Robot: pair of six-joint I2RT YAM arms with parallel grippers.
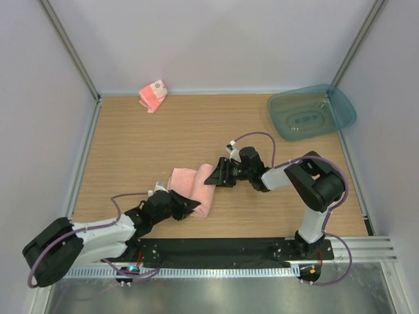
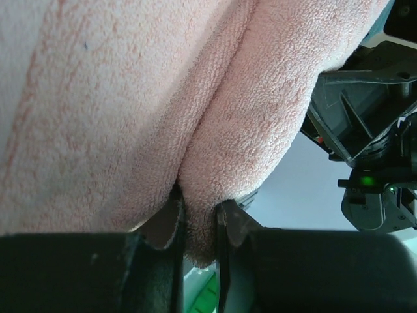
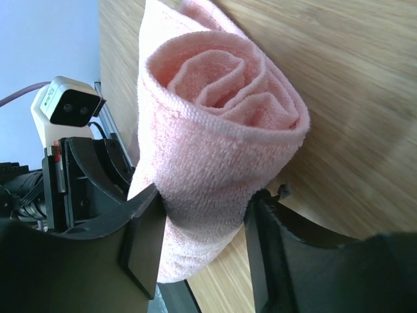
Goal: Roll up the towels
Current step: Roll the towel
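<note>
The larger plain pink towel (image 1: pixel 193 185) lies at the table's middle, partly rolled. In the right wrist view its rolled end (image 3: pixel 221 130) shows a spiral. My right gripper (image 1: pixel 215 175) is closing on that roll, one jaw on each side (image 3: pixel 199 231). My left gripper (image 1: pixel 192 205) is at the towel's near end and pinches a fold of it (image 2: pixel 199 225) between nearly closed jaws. The smaller striped towel (image 1: pixel 154 95) with a white round mark lies bunched at the back left, away from both grippers.
A teal plastic tray (image 1: pixel 311 112) sits at the back right. White walls with metal rails close the table's left, back and right. The right arm's gripper body (image 2: pixel 368 130) is close to the left gripper's right side.
</note>
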